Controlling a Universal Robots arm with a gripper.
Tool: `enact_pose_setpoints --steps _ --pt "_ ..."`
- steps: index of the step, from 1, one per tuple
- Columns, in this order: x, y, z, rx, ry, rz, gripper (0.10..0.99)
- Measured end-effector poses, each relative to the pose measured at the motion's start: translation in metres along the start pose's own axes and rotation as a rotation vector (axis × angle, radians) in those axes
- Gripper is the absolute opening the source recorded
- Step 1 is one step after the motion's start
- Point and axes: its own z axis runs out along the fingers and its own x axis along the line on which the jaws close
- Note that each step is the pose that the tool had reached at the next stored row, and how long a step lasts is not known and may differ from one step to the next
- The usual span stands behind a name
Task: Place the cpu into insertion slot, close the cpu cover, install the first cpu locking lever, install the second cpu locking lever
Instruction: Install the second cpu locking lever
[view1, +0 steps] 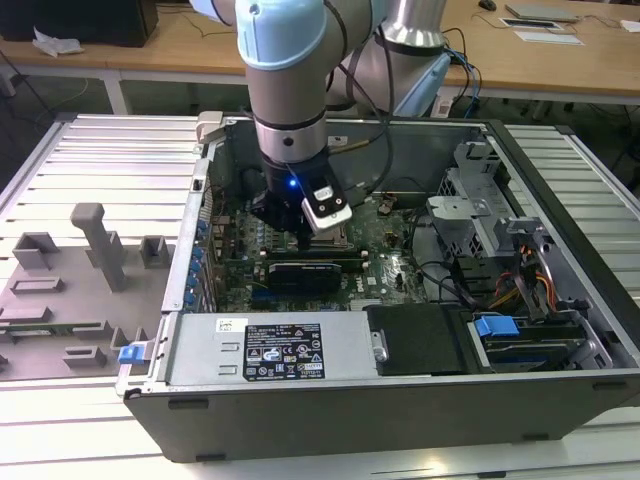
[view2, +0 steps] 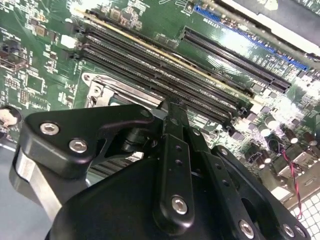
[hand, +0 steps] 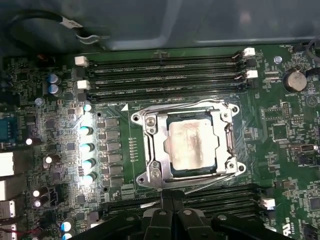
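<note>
In the first wrist view the small square cpu with its silver-grey metal top (hand: 192, 145) already lies in the square silver-rimmed insertion slot (hand: 150, 160), and the thin silver-grey metal cpu cover (hand: 222, 131) lies down flat around it. The black gripper (hand: 172, 199) has its fingers pressed together, holding nothing, at the socket's edge beside the long memory slots (hand: 165, 70). I judge the lever work is in hand, so the tip should push the thin wire lever slowly without slipping onto the green motherboard (hand: 290, 145).

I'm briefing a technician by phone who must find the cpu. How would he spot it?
Inside the open computer case, look at the green motherboard between its banks of long black memory slots. The cpu is the shiny silver square framed by the cpu cover, unlike the dark parts around it.
</note>
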Motion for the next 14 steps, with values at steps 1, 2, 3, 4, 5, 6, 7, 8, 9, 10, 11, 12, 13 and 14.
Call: enact_pose_setpoints --steps 1,2,3,4,5,6,7,8,9,10,11,12,13,14 --pt "0.0016 -0.0017 0.0003 -0.019 0.0020 -0.001 0.106" --pt "0.0025 -0.0025 0.0006 -0.029 0.0031 -0.001 0.106" --pt "0.0035 -0.0033 0.0008 -0.039 0.0041 -0.002 0.106" --pt "0.0053 -0.0050 0.0012 -0.054 0.0059 -0.003 0.106" --pt "0.0066 -0.0066 0.0017 -0.065 0.0071 -0.005 0.106" --pt "0.0072 -0.0080 0.0020 -0.071 0.0078 -0.006 0.106" --pt "0.0084 -0.0118 0.0026 -0.084 0.0091 -0.007 0.106" --pt "0.0093 -0.0154 0.0030 -0.098 0.0107 -0.007 0.106" --pt "0.0106 -0.0161 0.0034 -0.107 0.0116 -0.007 0.106" --pt "0.0115 -0.0163 0.0039 -0.113 0.0123 -0.008 0.106" --pt "0.0146 -0.0168 0.0059 -0.129 0.0141 -0.010 0.106" --pt "0.0156 -0.0170 0.0079 -0.134 0.0148 -0.012 0.106" --pt "0.0159 -0.0172 0.0095 -0.137 0.0152 -0.013 0.106" --pt "0.0161 -0.0173 0.0105 -0.139 0.0156 -0.013 0.106"
